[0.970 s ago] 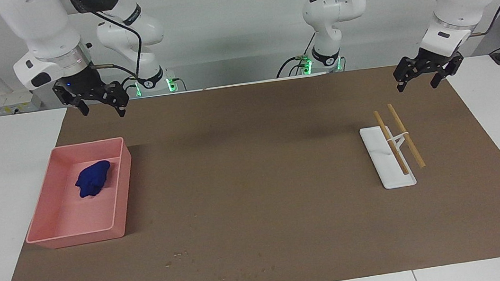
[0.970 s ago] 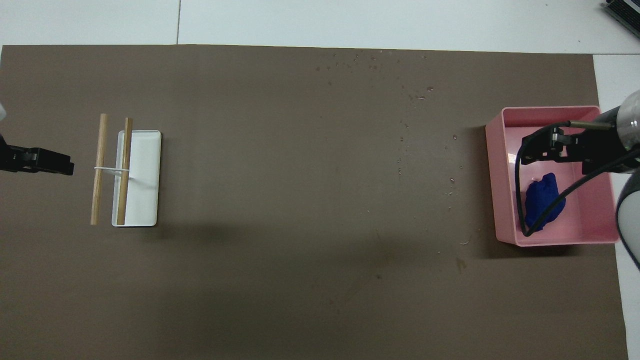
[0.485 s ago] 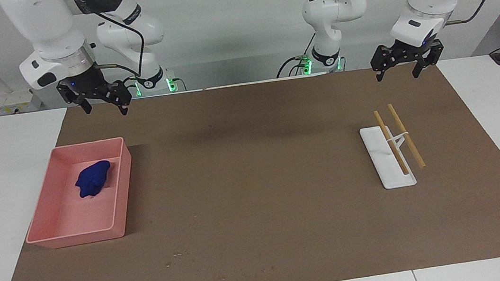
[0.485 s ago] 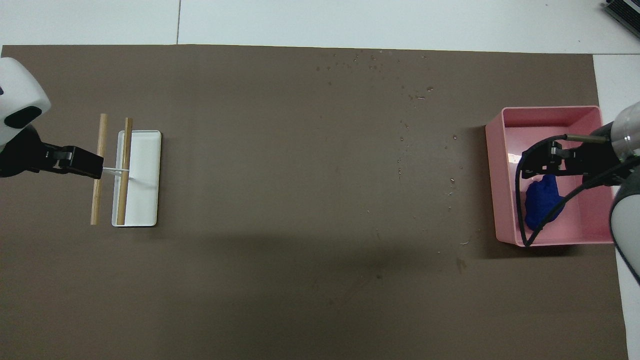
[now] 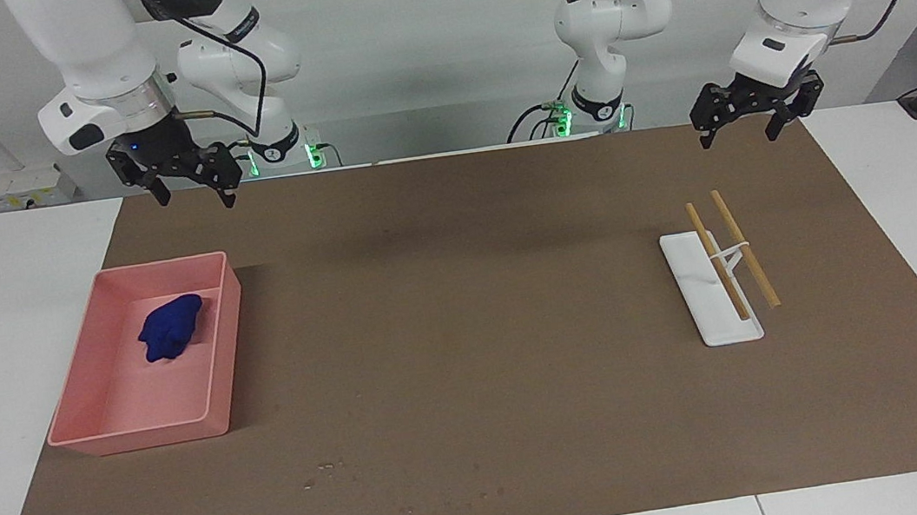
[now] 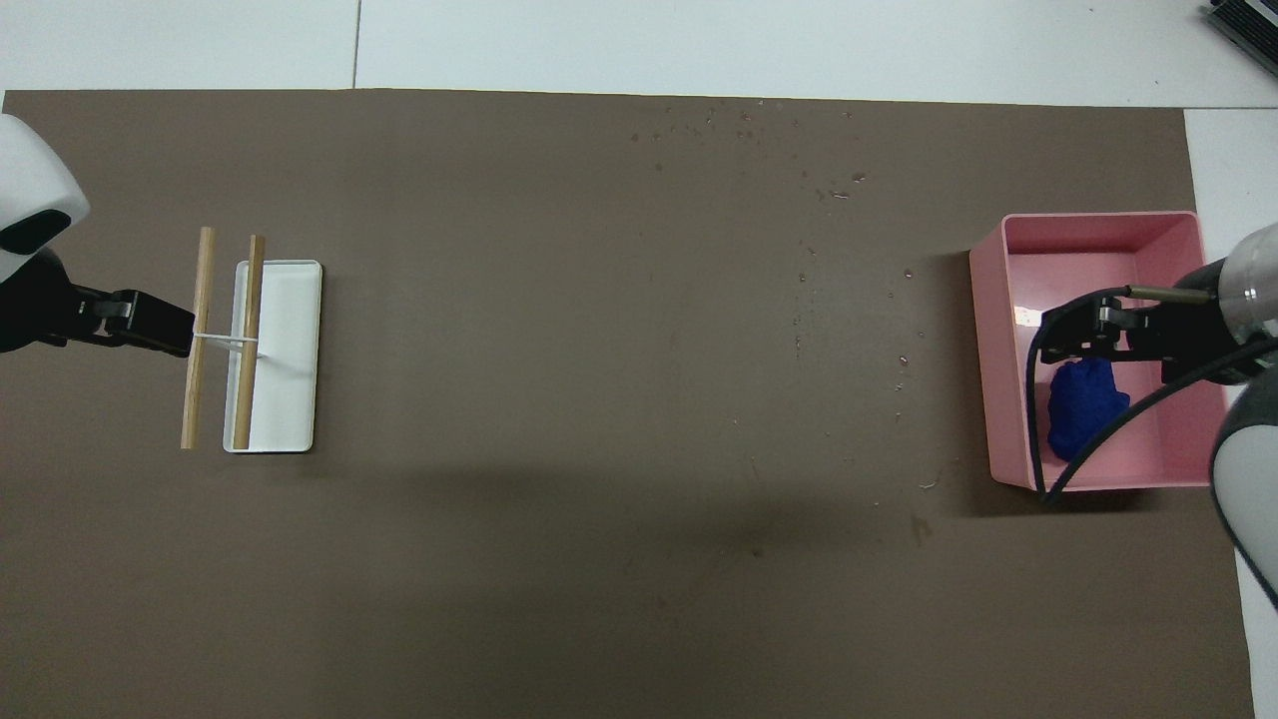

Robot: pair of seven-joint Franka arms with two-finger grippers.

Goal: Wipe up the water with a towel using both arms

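Note:
The dark blue towel (image 5: pixel 169 326) lies as a lumpy wad in the pink tray (image 5: pixel 139 433) toward the right arm's end of the table; it also shows in the overhead view (image 6: pixel 1083 407), inside the tray (image 6: pixel 1098 221). My right gripper (image 5: pixel 194 194) is open and empty, raised well above the tray and towel; in the overhead view (image 6: pixel 1060 336) it covers the towel's top. My left gripper (image 5: pixel 739 134) is open and empty, raised over the mat beside the stick rack, and it also shows in the overhead view (image 6: pixel 168 331). Small water drops (image 5: pixel 327 467) dot the mat farther from the robots than the tray; they also show in the overhead view (image 6: pixel 837 192).
A white flat rack (image 5: pixel 713 300) with two wooden sticks (image 5: pixel 745 250) stands toward the left arm's end, also in the overhead view (image 6: pixel 290 350). A brown mat (image 5: pixel 473 308) covers the white table. A black cable (image 6: pixel 1093 429) hangs from the right arm across the tray.
My left gripper has risen and moved toward the middle of the table, coming beside the rack. My right gripper has risen a little and shifted over the towel. The towel has not moved.

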